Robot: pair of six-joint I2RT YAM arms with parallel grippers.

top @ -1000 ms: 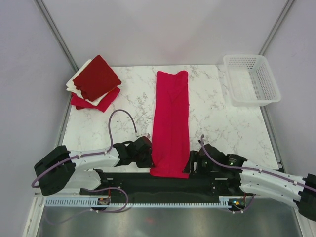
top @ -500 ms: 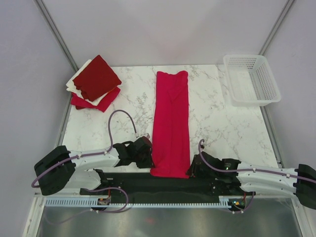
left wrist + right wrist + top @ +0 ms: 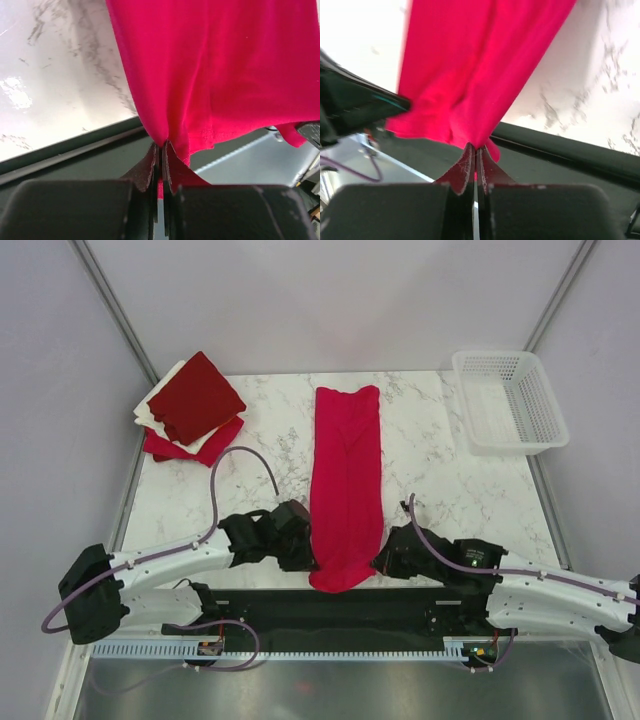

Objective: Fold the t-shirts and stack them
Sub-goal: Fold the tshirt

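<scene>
Crimson t-shirt (image 3: pixel 346 480), folded into a long strip, lies down the middle of the marble table (image 3: pixel 440 470), its near corners taken by the left gripper (image 3: pixel 305 552) and right gripper (image 3: pixel 383 562). Folded shirts (image 3: pixel 192 412) sit stacked at the far left corner.

Left wrist view: fingers (image 3: pixel 149 167) pressed together, pinching the hem.

Right wrist view: fingers (image 3: pixel 461 167) likewise closed on fabric.

top view: we log bright, even overhead light; faint soft shadows on the worktop (image 3: pixel 430 470); sharp throughout. left wrist view: we note white glare on the worktop, left claw (image 3: pixel 161 147) soft up close. right wrist view: we record blown-out upper left corner, crimson t-shirt (image 3: pixel 470 65) slightly blurred.
</scene>
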